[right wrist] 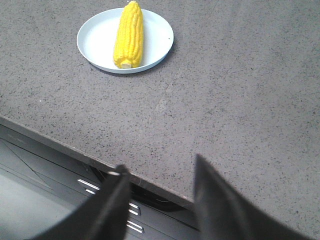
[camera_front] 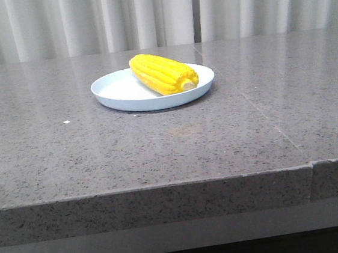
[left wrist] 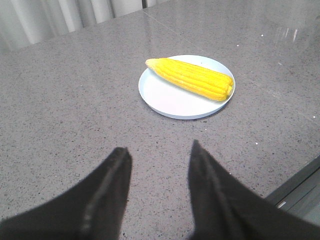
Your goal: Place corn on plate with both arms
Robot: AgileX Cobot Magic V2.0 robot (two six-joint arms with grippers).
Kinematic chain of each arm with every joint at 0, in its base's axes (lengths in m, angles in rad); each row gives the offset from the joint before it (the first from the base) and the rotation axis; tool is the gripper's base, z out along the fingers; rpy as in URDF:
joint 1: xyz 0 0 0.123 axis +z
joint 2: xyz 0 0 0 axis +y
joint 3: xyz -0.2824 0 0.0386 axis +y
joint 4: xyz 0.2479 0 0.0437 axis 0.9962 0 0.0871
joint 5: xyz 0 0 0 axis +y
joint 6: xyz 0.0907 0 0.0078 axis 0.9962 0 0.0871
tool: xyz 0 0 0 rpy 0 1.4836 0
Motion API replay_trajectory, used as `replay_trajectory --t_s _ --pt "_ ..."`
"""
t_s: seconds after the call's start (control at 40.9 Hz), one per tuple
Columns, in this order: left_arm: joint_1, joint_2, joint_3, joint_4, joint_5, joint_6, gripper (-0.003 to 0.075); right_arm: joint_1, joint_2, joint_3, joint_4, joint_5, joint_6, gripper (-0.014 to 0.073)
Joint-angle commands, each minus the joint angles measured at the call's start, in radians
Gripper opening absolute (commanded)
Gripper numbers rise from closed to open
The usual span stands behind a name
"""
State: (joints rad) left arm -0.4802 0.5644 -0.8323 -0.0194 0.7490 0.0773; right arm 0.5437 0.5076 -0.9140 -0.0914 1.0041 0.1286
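Corn (camera_front: 163, 73) lies on plate (camera_front: 117, 97) toward far edge of worktop (camera_front: 51, 157), stub end near rim. My left pincer (left wrist: 159, 159) and right pincer (right wrist: 159, 171) gape, empty, well apart from plate. Judged done; keep arms clear.

Grey speckled stone table (camera_front: 69, 155), glossy, thick front edge, a seam running back on its right side, one plate (camera_front: 117, 92) resting directly on it near the middle, a tiny white speck (camera_front: 66, 122) left of the plate
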Motion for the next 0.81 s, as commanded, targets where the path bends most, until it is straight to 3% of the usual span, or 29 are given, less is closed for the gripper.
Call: replay_trajectory --t_s 0.0,0.147,0.22,0.782 --pt "-0.008 0.005 -0.026 -0.005 -0.074 -0.001 0.0137 -0.003 0.005 -0.022 -0.021 -0.064 -0.004 0.0098" --pt "-0.008 0.005 -0.026 -0.005 -0.074 -0.001 0.0013 -0.003 0.005 -0.022 -0.022 -0.065 -0.004 -0.0073" --pt "-0.008 0.005 -0.026 -0.005 -0.074 -0.001 -0.0020 -0.003 0.005 -0.022 -0.022 -0.065 -0.004 -0.0064" --pt "-0.008 0.005 -0.026 -0.005 -0.080 -0.001 -0.0020 -0.003 0.005 -0.022 -0.022 -0.062 -0.004 -0.0067"
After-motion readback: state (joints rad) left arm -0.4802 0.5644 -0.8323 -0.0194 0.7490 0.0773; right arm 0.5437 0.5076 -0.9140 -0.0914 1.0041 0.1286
